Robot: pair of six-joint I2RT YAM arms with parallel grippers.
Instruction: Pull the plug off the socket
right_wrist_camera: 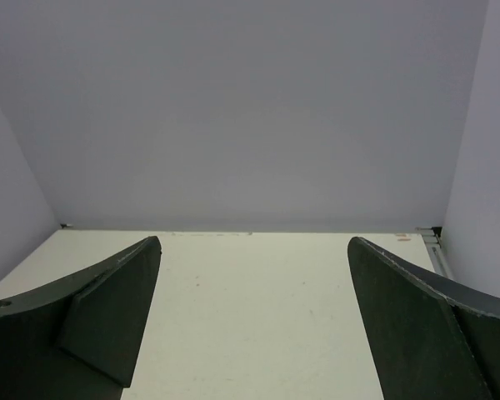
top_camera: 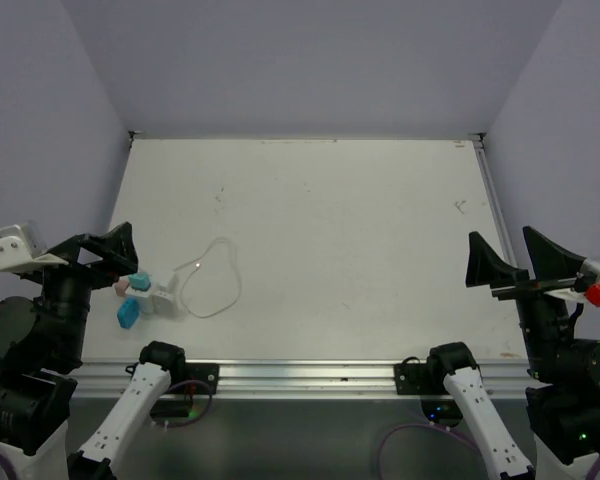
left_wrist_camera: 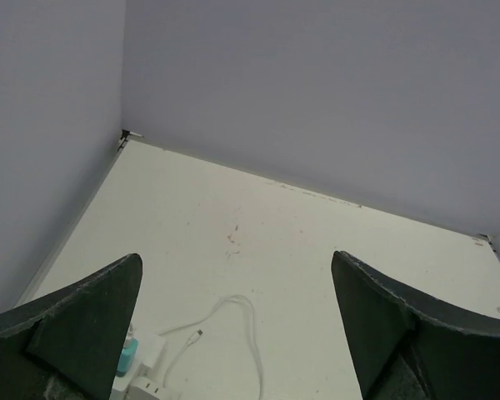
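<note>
Top external view: your left tool hangs just above and left of the socket, a white-and-teal block at the worktop's near-left edge. Its fingers are spread wide, likely staged for a descent. The plug sits against the socket's right side and looks to be seated, though the joint is too small to read. A white cable loops away to the socket's right. Your right tool, also spread and gripping nothing, waits far right of the socket, well apart from it, probably held in reserve to brace the block. No box, tray or bin shows in any view.
</note>
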